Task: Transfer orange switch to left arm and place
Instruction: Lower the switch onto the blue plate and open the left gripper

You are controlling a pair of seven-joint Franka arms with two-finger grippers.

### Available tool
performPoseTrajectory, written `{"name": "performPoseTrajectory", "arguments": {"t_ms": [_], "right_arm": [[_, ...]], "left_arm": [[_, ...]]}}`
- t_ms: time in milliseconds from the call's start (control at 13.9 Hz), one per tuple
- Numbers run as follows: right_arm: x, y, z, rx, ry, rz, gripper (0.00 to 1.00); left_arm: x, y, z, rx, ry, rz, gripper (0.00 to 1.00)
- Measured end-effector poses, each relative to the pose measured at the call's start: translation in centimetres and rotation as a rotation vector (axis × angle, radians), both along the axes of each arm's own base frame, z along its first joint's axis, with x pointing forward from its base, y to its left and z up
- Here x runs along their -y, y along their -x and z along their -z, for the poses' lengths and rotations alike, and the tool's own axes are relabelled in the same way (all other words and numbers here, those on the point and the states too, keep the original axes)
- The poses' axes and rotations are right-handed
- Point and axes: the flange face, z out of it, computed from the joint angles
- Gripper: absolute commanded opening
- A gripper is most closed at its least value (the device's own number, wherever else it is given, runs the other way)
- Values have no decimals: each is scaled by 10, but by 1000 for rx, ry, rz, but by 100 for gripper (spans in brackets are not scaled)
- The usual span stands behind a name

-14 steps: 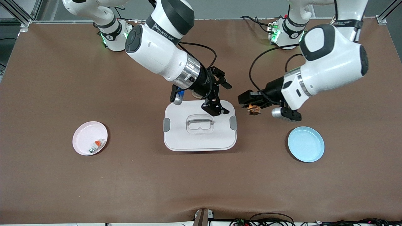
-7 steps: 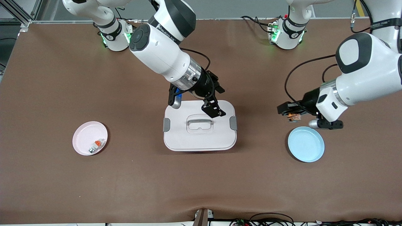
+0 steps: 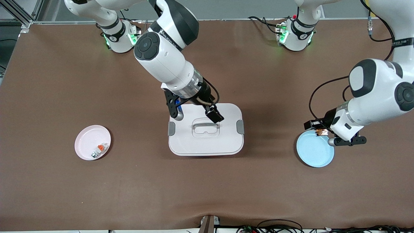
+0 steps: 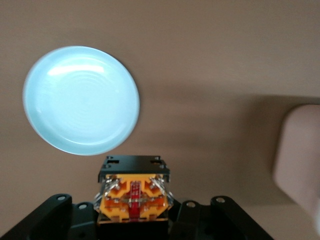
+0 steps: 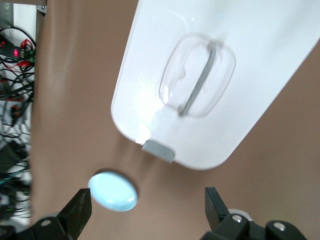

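My left gripper [image 3: 318, 131] is shut on the orange switch [image 3: 322, 132] and holds it over the edge of the blue plate [image 3: 312, 152]. In the left wrist view the switch [image 4: 134, 197] shows its orange face with silvery contacts between the black fingers [image 4: 55, 215], and the blue plate [image 4: 81, 100] lies on the table. My right gripper [image 3: 210, 111] is open and empty over the white box [image 3: 205, 139], above its lid near the grey handle. The right wrist view shows its fingers spread [image 5: 146, 202], with the box [image 5: 225, 75] and blue plate [image 5: 113, 191] past them.
A pink plate [image 3: 84, 140] lies toward the right arm's end of the table. It holds a small white-and-grey part with an orange top [image 3: 99, 149]. The brown table [image 3: 129, 194] spreads around the box. Cables lie by the arm bases and along the front edge.
My left gripper has carried the orange switch away from the box to the blue plate's edge. My right gripper has drawn back and turned above the box lid, still open.
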Motion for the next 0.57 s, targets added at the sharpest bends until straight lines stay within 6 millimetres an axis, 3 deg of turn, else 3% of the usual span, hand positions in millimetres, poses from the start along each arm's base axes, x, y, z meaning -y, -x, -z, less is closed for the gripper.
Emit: {"name": "performPoseTrajectory", "arguments": {"t_ms": [216, 431, 575], "right_arm": [[30, -11, 13, 35, 104, -272, 100], [78, -33, 21, 9, 146, -401, 100], [104, -42, 20, -1, 173, -461, 100]], "left_arm": [[-35, -16, 45, 28, -63, -5, 0], [-50, -25, 90, 41, -62, -13, 0], [-58, -29, 115, 54, -75, -10, 21]]}}
